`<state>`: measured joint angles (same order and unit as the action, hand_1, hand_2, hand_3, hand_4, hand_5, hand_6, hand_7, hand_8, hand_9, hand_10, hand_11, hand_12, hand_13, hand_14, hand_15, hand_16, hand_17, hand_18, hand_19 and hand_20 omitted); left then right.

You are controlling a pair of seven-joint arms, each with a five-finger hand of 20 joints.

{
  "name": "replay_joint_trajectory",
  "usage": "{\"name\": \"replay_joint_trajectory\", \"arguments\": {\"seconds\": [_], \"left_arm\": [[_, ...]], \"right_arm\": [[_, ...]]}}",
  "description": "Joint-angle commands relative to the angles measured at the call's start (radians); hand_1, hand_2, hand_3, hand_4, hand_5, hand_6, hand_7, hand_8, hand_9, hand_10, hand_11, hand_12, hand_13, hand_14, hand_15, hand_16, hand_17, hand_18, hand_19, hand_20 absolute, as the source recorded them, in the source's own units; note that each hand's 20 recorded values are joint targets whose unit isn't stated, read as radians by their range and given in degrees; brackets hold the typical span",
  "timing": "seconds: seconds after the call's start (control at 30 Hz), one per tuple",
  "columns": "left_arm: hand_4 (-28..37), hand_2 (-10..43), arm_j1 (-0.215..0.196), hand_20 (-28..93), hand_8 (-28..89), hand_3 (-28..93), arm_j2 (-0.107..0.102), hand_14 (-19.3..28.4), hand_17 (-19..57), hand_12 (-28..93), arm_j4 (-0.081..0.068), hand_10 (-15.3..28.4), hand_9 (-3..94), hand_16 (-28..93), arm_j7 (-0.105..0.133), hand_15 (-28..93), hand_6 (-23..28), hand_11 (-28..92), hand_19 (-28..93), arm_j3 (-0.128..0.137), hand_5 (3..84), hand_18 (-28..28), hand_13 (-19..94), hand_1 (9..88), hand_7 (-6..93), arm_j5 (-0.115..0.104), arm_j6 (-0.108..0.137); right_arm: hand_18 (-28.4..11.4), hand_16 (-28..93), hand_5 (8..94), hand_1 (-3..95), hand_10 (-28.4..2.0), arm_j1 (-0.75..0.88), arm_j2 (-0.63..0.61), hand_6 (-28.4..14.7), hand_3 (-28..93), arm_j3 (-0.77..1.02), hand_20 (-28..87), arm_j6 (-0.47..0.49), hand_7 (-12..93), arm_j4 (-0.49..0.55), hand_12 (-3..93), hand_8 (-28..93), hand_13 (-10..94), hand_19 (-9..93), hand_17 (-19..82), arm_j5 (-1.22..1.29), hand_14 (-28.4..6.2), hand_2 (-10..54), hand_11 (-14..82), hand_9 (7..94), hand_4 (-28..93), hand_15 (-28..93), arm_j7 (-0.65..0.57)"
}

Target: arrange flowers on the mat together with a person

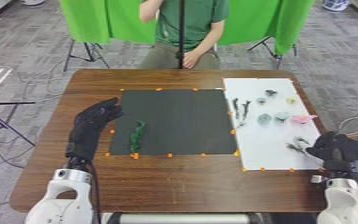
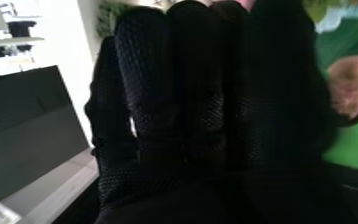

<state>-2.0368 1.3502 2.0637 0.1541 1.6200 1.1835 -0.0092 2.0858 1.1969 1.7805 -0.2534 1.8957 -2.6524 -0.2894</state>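
1. Arranging seems barely begun: one green stem [image 1: 137, 136] lies on the dark mat's [image 1: 186, 120] left side; the pink flower [image 1: 302, 118] is on the white sheet [image 1: 264, 157] at right.
2. Left hand [image 1: 95, 116]: open, beside the mat's left edge. Right hand [image 1: 335, 148]: fingers curled and closing, low over the table by the sheet's near right corner.
3. Next calls for a careful right-hand pinch, then a carry leftward.
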Motion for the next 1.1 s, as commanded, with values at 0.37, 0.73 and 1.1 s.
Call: {"name": "replay_joint_trajectory", "arguments": {"seconds": [0.37, 0.73, 1.1], "left_arm": [[-17.8, -5.4, -0.015, 19, -6, 63, 0.012, 18.9, 0.5, 14, 0.002, 13.4, 46.6, 2, -0.014, 26, 5.8, 21, 19, 0.019, 48.1, 16.7, 36, 30.8, 15.8, -0.002, -0.002], [-17.8, -5.4, -0.043, 19, -5, 63, -0.032, 18.9, 0.4, 14, -0.01, 13.4, 46.5, 2, -0.015, 26, 5.6, 21, 19, 0.069, 47.9, 16.8, 36, 30.8, 15.8, -0.028, 0.035], [-17.7, -5.6, -0.073, 19, -6, 63, -0.043, 18.9, 0.5, 14, -0.045, 13.4, 46.6, 2, 0.007, 27, 5.6, 21, 19, 0.092, 48.0, 16.9, 37, 30.7, 16.0, -0.06, 0.091]], "right_arm": [[-16.7, 33, 83.8, 86.6, -8.0, -0.013, -0.004, 4.1, -28, -0.054, 50, -0.02, 27, 0.195, 41.4, 11, 74, 54, 31, 0.167, -9.5, -9.5, 23.5, 92.0, 36, 56, -0.064], [-18.1, 36, 85.0, 87.3, -9.4, -0.201, 0.046, 2.8, -28, -0.34, 50, 0.048, 29, 0.343, 41.4, 11, 70, 56, 29, 0.233, -11.9, -9.5, 32.5, 89.9, 40, 64, -0.075], [-19.4, 39, 85.7, 87.8, -10.8, -0.377, 0.218, 1.8, -28, -0.604, 50, 0.105, 29, 0.222, 40.2, 10, 67, 58, 27, 0.244, -14.1, -9.5, 41.9, 87.5, 43, 71, -0.08]]}}
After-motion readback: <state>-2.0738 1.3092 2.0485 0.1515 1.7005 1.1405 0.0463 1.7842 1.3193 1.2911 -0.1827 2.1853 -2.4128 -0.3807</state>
